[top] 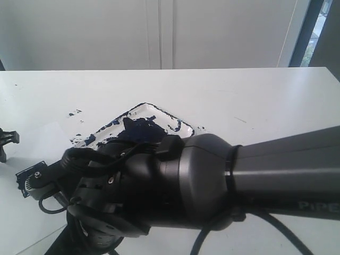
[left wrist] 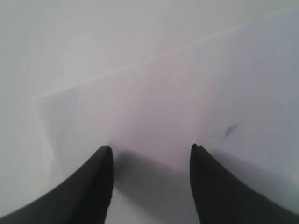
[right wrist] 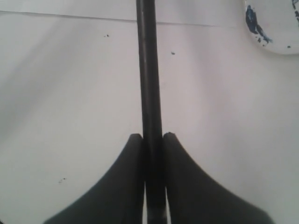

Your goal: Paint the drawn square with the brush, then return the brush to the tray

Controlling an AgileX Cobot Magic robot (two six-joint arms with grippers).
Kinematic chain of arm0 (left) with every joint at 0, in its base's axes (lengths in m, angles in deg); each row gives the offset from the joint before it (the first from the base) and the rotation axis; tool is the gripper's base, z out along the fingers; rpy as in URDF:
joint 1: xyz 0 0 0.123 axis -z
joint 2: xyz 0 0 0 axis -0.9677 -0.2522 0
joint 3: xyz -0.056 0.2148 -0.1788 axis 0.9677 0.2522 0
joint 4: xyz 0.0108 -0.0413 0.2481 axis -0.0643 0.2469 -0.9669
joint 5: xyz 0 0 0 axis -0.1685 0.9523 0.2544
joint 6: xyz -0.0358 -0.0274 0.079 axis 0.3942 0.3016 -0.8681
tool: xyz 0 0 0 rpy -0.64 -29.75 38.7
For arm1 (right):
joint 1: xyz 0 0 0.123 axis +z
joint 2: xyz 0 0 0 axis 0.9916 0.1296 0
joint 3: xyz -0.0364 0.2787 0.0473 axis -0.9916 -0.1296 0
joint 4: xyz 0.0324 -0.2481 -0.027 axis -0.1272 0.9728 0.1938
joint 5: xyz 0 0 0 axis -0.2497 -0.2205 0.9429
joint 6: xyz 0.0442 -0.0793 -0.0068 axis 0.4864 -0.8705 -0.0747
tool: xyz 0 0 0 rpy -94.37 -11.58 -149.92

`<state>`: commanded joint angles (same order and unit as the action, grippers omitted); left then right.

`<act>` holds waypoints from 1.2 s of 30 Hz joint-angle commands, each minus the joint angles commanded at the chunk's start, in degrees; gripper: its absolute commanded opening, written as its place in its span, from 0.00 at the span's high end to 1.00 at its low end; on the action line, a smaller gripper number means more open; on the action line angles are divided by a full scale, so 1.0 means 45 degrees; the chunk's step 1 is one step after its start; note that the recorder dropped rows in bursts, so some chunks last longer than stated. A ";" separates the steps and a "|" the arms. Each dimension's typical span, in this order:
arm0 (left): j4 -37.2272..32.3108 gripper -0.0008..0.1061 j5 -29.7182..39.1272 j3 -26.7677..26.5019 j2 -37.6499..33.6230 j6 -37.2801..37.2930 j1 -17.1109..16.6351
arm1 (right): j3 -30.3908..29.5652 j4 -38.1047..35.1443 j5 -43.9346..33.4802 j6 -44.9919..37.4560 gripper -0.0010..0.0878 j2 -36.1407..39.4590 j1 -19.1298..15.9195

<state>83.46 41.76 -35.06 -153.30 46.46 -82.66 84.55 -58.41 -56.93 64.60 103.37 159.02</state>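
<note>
My right gripper (right wrist: pixel 153 136) is shut on the brush (right wrist: pixel 148 70), a thin black stick that runs straight out between its fingers over white table; the bristles are out of frame. The tray (top: pixel 151 110), white with a dark rim and a blue-black paint smear, lies mid-table just behind the right arm (top: pixel 212 180); one corner of the tray (right wrist: pixel 275 28) shows in the right wrist view. My left gripper (left wrist: pixel 152 148) stands open over a white sheet of paper (left wrist: pixel 187 93) with nothing between its fingers. The drawn square is not visible in any view.
The bulky right arm reaches across the front of the exterior view and hides the table beneath it. Small paint splatters (top: pixel 74 112) dot the table left of the tray. A faint dark mark (left wrist: pixel 231 128) sits on the paper. A black part of the left arm (top: pixel 6 139) shows at the left edge.
</note>
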 joint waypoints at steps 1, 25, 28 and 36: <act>0.0000 0.48 0.0000 0.0000 0.0000 0.0000 0.0000 | 0.0000 0.0135 0.0133 0.0173 0.99 0.0024 0.0000; 0.0000 0.48 0.0050 0.0000 0.0000 0.0000 0.0000 | 0.0000 0.0081 -0.0475 0.0676 0.99 0.0292 -0.0450; 0.0000 0.48 0.0050 0.0000 0.0000 0.0000 0.0000 | 0.0000 0.0025 -0.0406 0.0483 0.99 0.0162 -0.0257; 0.0000 0.48 0.0050 0.0000 0.0000 0.0000 0.0000 | 0.0000 -0.0125 -0.0340 0.0150 0.99 0.0057 0.0400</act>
<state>83.46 41.98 -35.06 -153.30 46.46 -82.66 84.55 -58.97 -58.46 65.27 103.63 160.82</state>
